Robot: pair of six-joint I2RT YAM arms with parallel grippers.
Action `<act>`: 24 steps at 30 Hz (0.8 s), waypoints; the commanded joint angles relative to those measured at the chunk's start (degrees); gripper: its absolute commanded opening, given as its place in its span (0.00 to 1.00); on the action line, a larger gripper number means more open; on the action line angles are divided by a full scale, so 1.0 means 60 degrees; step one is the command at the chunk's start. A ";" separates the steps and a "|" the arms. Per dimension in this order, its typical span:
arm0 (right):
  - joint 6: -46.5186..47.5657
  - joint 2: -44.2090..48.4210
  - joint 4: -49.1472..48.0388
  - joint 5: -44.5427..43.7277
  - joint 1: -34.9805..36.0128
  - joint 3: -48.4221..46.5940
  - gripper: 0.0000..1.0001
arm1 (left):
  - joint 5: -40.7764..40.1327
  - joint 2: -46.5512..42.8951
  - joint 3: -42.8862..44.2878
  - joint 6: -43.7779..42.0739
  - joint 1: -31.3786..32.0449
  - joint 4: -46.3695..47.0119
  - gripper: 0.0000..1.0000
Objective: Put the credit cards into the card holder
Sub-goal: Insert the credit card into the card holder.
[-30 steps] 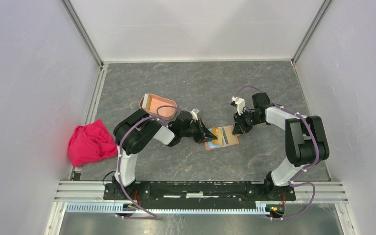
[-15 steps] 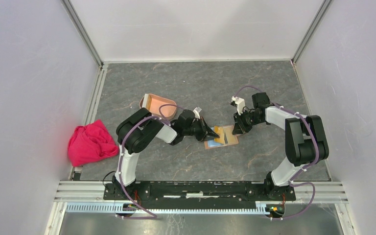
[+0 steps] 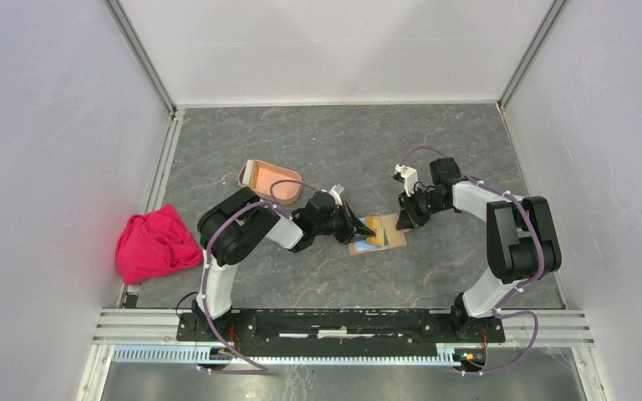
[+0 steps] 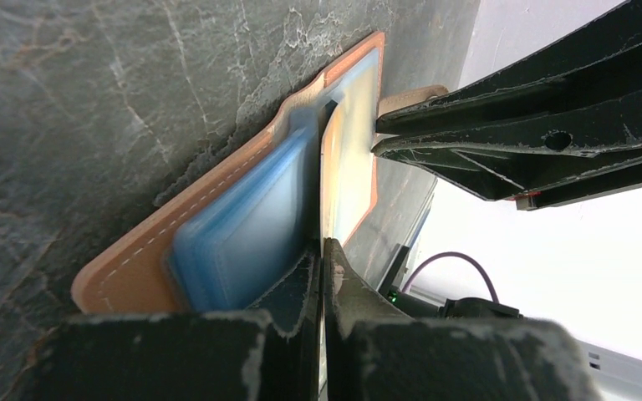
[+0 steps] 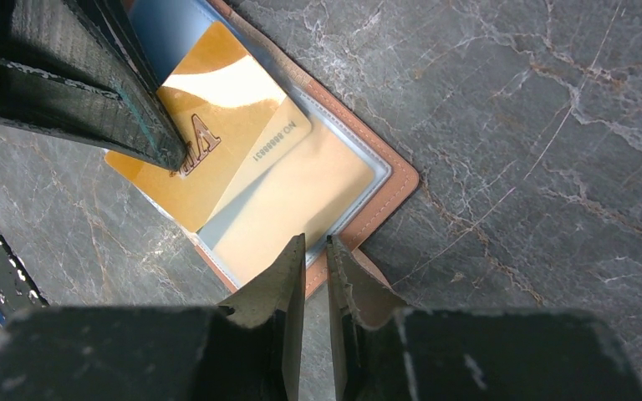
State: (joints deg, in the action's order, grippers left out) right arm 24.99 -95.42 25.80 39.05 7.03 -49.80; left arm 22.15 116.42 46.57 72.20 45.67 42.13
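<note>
Now, the step: one card being slid into the wallet
Left gripper [image 4: 322,244]: clamped tight on the orange card [image 5: 217,142], which sits skewed, half out of the brown wallet [image 5: 389,180]
Just changed: left arm has eased slightly toward the card holder [image 3: 269,178], taking the card along
Right gripper [image 5: 309,244]: jaws almost together at the wallet's edge; gripping or merely pinning, impossible to tell
Also there: blue card [image 4: 242,225] in the wallet
Meaning: letting go of the card at the wallet looks next
</note>
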 commanded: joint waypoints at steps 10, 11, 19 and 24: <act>0.0126 -0.0120 0.0006 0.0300 0.0120 -0.0108 0.20 | -0.2071 -0.0009 -0.0362 0.0266 0.0523 0.0361 0.04; 0.0126 -0.0123 0.0004 0.0304 0.0128 -0.0108 0.20 | -0.2142 -0.0002 -0.0356 0.0290 0.0563 0.0389 0.04; 0.0137 -0.0095 -0.0001 0.0471 0.0124 -0.0104 0.20 | -0.2193 0.0123 -0.0173 0.0392 0.0834 0.0534 0.08; 0.0235 0.0050 0.0006 0.0815 0.0129 -0.0123 0.21 | -0.2114 0.0045 -0.0169 0.0299 0.0870 0.0510 0.20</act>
State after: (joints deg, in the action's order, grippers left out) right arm 25.39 -95.42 25.80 39.86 7.03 -49.80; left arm 11.88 116.42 45.36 72.29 50.28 45.98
